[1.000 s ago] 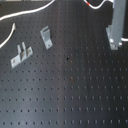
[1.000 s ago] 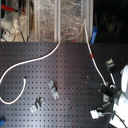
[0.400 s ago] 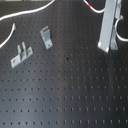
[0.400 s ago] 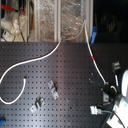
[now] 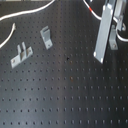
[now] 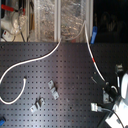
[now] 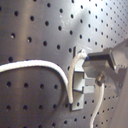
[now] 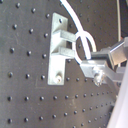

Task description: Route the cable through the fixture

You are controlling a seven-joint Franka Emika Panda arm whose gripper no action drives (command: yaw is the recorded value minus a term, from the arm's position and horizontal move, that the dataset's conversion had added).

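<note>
The white cable (image 6: 30, 65) runs from the board's left side in the second exterior view up to the back, then down past its red band (image 6: 96, 61) to my gripper (image 6: 111, 94). In the first wrist view the cable (image 7: 35, 65) curls next to a metal fixture (image 7: 77, 87) bolted to the board, right beside my gripper (image 7: 100, 67). The second wrist view shows the same fixture (image 8: 59, 47) with the cable's loop (image 8: 86, 42) against its prongs. The gripper (image 5: 106, 52) looks shut on the cable.
Two more metal brackets stand on the black perforated board (image 5: 65, 95): a low one (image 5: 22, 54) and an upright one (image 5: 46, 37) at the first exterior view's left. Clutter and clear plastic (image 6: 60, 20) lie behind the board in the second exterior view.
The gripper has moved toward the first exterior view's left and come lower over the board, carrying the cable with it. The brackets have not moved.
</note>
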